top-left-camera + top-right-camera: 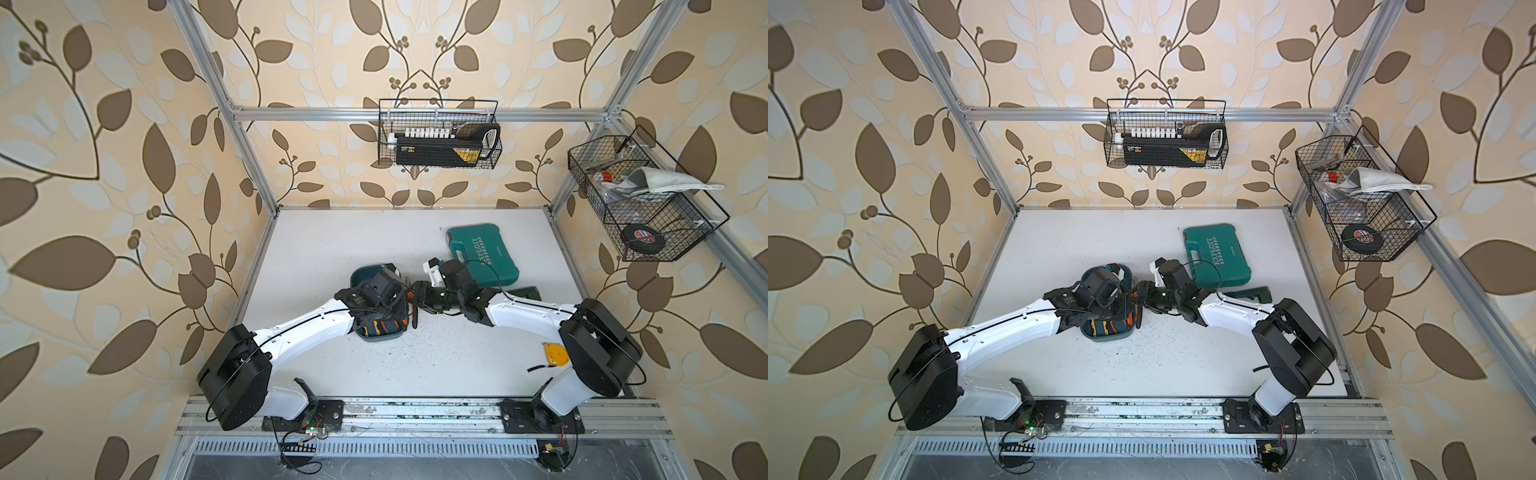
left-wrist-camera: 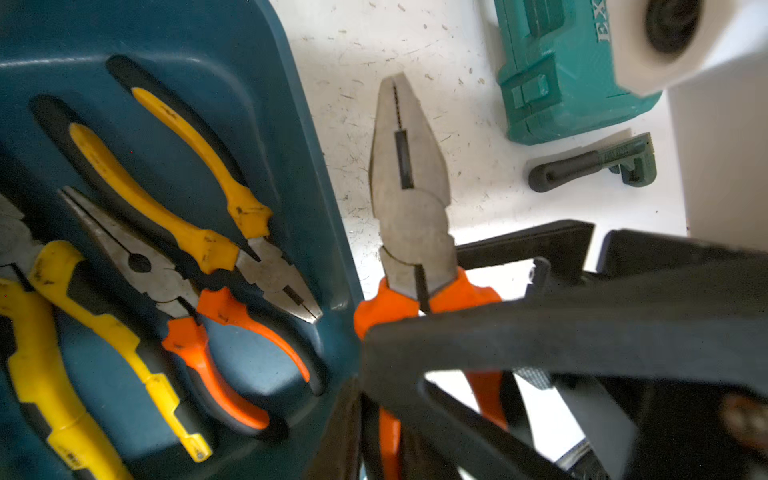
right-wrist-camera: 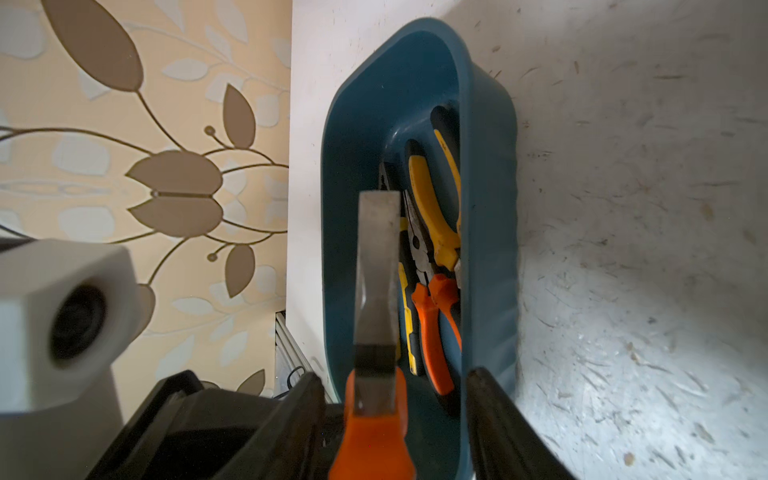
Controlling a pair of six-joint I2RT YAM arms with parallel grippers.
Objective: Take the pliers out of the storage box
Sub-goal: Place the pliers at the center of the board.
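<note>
In both top views storage box (image 1: pixel 361 276) is mostly hidden under L arm; 3 pliers (image 2: pixel 166 266) are seen inside. Orange-handled pliers (image 2: pixel 409 199) are clamped in L hand (image 1: pixel 402 309) just right of box rim, handle ends cut off. R hand (image 3: pixel 395 376) is held apart astride them. "EXPLOIT" is read on green case (image 1: pixel 482 255).

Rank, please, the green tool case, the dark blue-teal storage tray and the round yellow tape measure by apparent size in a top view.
Green tool case and dark blue-teal storage tray: alike, tray partly hidden.
Then round yellow tape measure, clearly smallest.
</note>
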